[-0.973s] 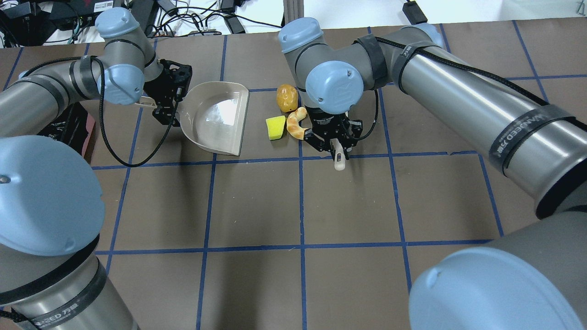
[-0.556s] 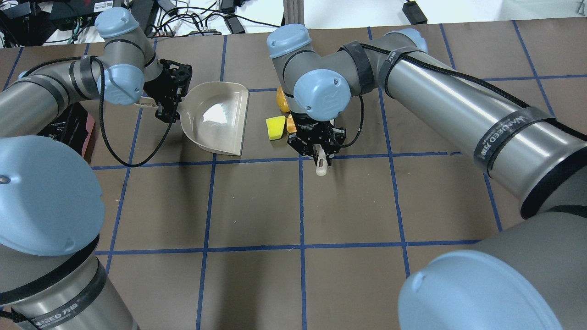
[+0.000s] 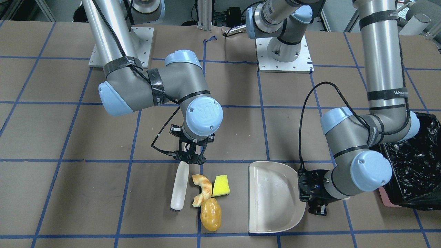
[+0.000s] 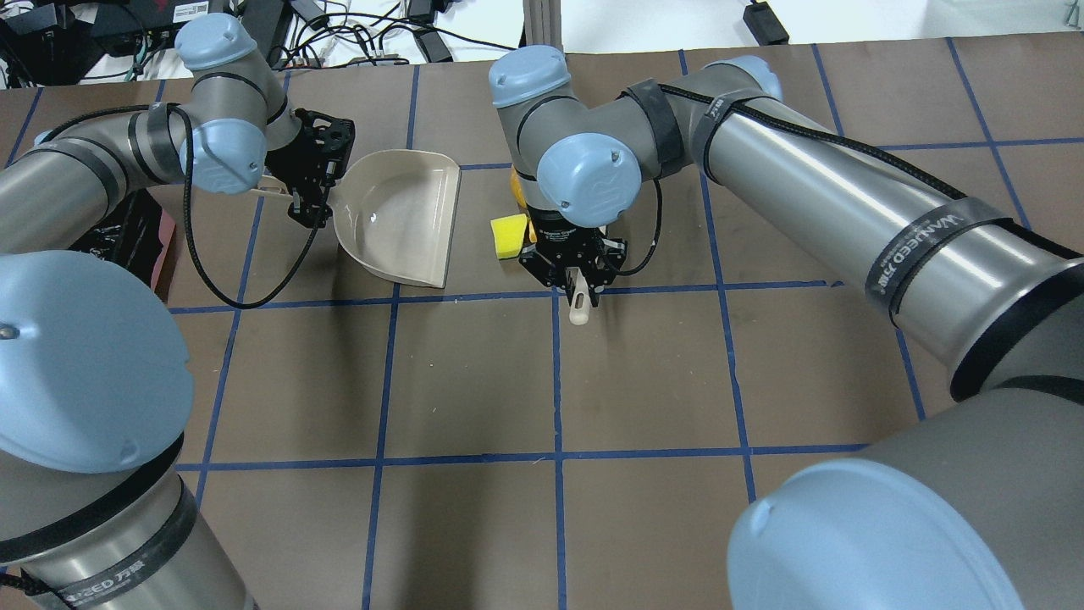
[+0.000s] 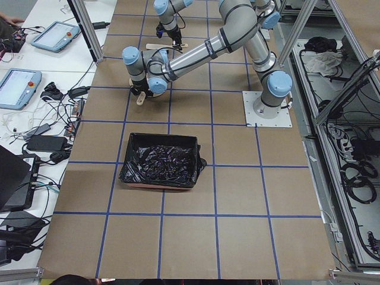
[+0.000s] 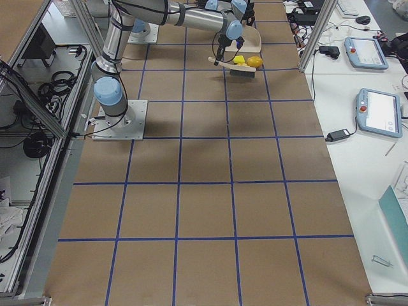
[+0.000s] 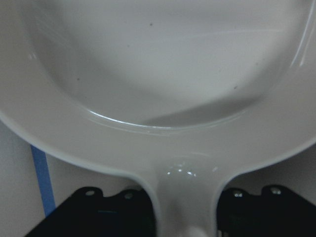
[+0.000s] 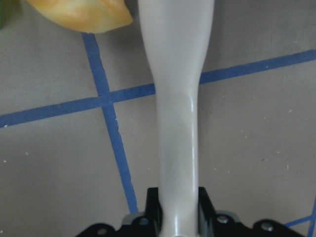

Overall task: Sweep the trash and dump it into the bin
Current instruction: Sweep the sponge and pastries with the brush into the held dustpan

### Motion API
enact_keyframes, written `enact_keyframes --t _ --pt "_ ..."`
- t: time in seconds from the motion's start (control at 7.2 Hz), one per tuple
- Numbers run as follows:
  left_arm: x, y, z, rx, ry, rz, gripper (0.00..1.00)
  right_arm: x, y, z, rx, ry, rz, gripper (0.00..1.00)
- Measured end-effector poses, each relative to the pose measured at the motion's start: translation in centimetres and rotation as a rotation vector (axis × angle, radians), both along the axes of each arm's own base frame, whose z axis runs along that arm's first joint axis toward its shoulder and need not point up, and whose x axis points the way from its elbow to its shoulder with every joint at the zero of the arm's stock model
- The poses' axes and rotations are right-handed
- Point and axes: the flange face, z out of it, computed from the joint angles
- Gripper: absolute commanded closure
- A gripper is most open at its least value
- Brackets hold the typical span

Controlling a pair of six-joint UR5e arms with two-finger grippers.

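Here the right gripper is pinched on the handle of a white plastic brush; the right wrist view shows that handle pressed between both fingers. The brush lies low along the brown paper-covered table, its bristled end pointing away from the robot. Just beside the brush, on the dustpan side, sits the trash in a tight cluster. It consists of a tan curved bread-like piece, a yellow sponge block touching that piece, and a golden-brown potato-shaped lump close against the piece's far end. In the overhead view the right wrist hides most of the cluster, so only the sponge block and a sliver of orange show. The left gripper is clamped on the handle of a cream-white dustpan; the left wrist view shows the handle between its black fingers. The dustpan's straight open edge faces the trash, near it but apart from it. A rectangular pink bin lined with crinkled black plastic stands on the table on the robot's left, beyond the left arm and well apart from the trash. Blue tape lines divide the table into squares.
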Motion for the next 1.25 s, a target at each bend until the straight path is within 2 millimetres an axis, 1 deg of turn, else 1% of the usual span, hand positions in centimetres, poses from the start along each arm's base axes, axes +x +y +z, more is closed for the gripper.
enact_keyframes --t 0.42,0.83,1.25 --pt "0.0 0.0 0.0 0.000 0.002 -0.001 1.00 1.1 -0.6 -0.4 -0.020 -0.037 -0.029 1.00" --pt "-0.1 0.0 0.0 -0.001 0.003 -0.005 1.00 2.9 -0.7 -1.0 -0.038 -0.060 -0.056 1.00" --pt "-0.1 0.0 0.0 -0.001 0.004 -0.007 1.00 3.9 -0.9 -1.0 -0.046 -0.074 -0.056 1.00"
